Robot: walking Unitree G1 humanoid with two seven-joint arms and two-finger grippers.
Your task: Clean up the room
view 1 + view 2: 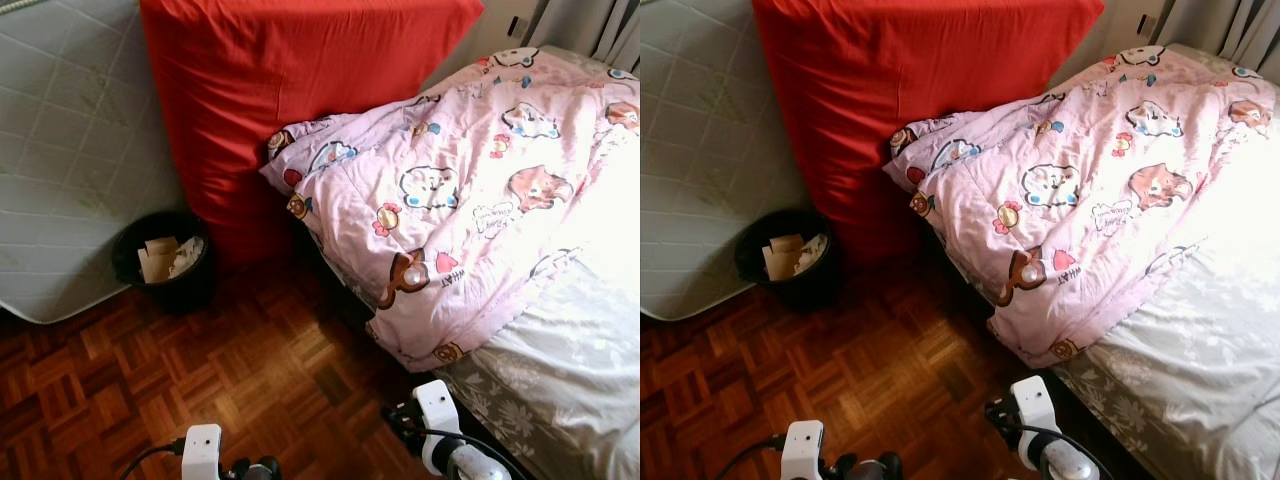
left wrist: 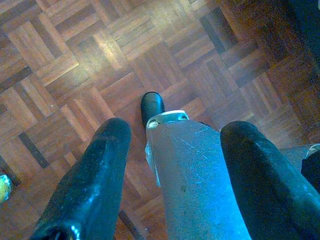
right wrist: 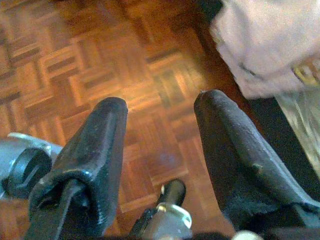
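We're facing the bed (image 1: 560, 380); pink quilt (image 1: 450, 190) hangs off its near-left edge. Black bin (image 1: 160, 262) with paper scraps sits far left on the wood floor (image 1: 250, 370), beside the red mattress (image 1: 280, 90). Left gripper (image 2: 172, 150) and right gripper (image 3: 160, 130) hang low over the floor, jaws apart, holding nothing.

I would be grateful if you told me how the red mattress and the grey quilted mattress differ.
The red mattress wears a plain bright red cover; the grey quilted mattress shows bare diamond stitching. The red one stands beside the bed, touching the pink cartoon quilt; the grey one stands further left, behind the black wastebasket. Both stand upright on the parquet floor.
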